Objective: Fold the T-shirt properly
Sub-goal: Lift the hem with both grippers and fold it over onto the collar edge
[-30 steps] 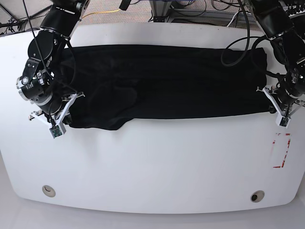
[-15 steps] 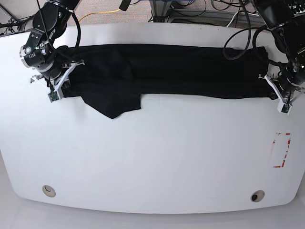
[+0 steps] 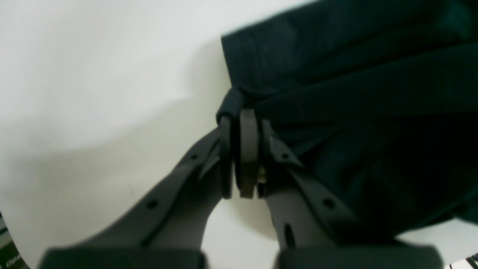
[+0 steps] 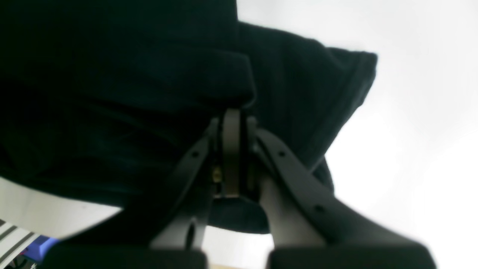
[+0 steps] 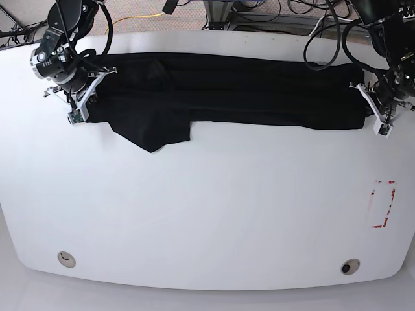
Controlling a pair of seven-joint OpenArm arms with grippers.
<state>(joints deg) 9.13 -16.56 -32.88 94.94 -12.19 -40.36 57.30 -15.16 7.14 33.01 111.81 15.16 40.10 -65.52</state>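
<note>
the t-shirt (image 5: pixel 227 91) is stretched into a long narrow band across the far part of the white table (image 5: pixel 214 214), long axis running side to side, one end at each claw. it's doubled over lengthwise, with a folded ridge along the top. one flap, probably a sleeve, hangs out of the near edge toward the left of the base view and ends in a point (image 5: pixel 152 136).

right claw (image 5: pixel 76 109) sits at the band's end on the base view's left, left claw (image 5: pixel 379 120) at the end on the base view's right. both arms reach in from the far corners, wrists bent down so the claws hold the cloth up above the table.

left wrist view: left claw (image 3: pixel 242 123) pressed together, pinching a bunched corner of the t-shirt (image 3: pixel 354 93), fabric wrapped over the tips. right wrist view: right claw (image 4: pixel 231 123) also pressed together on the t-shirt (image 4: pixel 130 93), tips buried under a fold.

hard to read: black fabric swallows the layers, so how many plies each claw holds can't be told. neck and label not visible. wrist views are blurry and dark. upper arms are cut off at the top of the base view, tangled with black cables (image 5: pixel 324 39). a red-marked tag (image 5: pixel 382 204) sits near the table's right edge, too small to read.
</note>
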